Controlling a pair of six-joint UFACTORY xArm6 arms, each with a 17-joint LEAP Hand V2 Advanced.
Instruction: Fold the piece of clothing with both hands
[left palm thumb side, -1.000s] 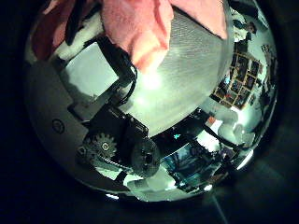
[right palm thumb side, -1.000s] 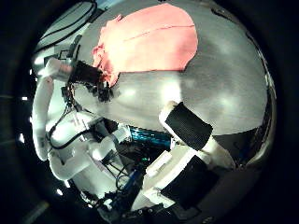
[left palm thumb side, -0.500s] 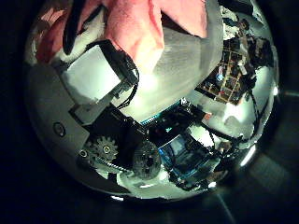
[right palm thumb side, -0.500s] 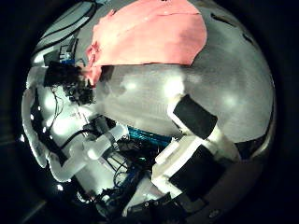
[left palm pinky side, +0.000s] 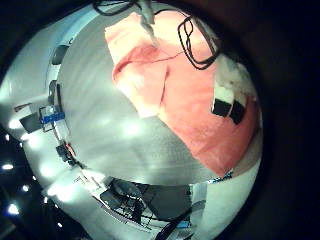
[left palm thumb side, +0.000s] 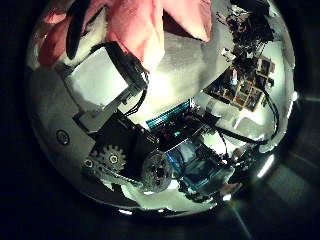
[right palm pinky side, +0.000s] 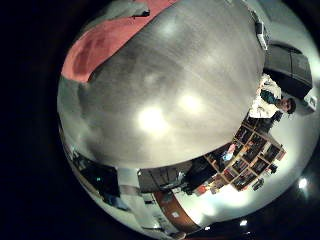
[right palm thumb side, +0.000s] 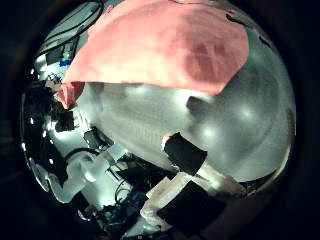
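The piece of clothing (left palm pinky side: 185, 90) lies spread on the round table (left palm pinky side: 110, 130), with one edge folded up. In the left little finger side palm view a left fingertip (left palm pinky side: 228, 102) sits on the cloth near its edge. In the left thumb side palm view the cloth (left palm thumb side: 150, 25) is close to the palm and a dark fingertip (left palm thumb side: 77, 28) curls against it, my left hand (left palm thumb side: 110, 80) resting open over it. In the right thumb side palm view the cloth (right palm thumb side: 165, 45) fills much of the picture, one corner hanging. A finger (right palm thumb side: 187, 155) of my right hand stretches over bare table, away from the cloth.
The table's bare top (right palm pinky side: 170, 100) shows in the right little finger side palm view, with the cloth's edge (right palm pinky side: 100, 45) at one side. Shelves and room clutter (left palm thumb side: 245, 85) stand beyond the table's rim. An arm (left palm pinky side: 146, 18) reaches over the cloth's far end.
The right palm has come closer to the clothing, which now fills more of its view. The left palm has turned only a little, still at the cloth.
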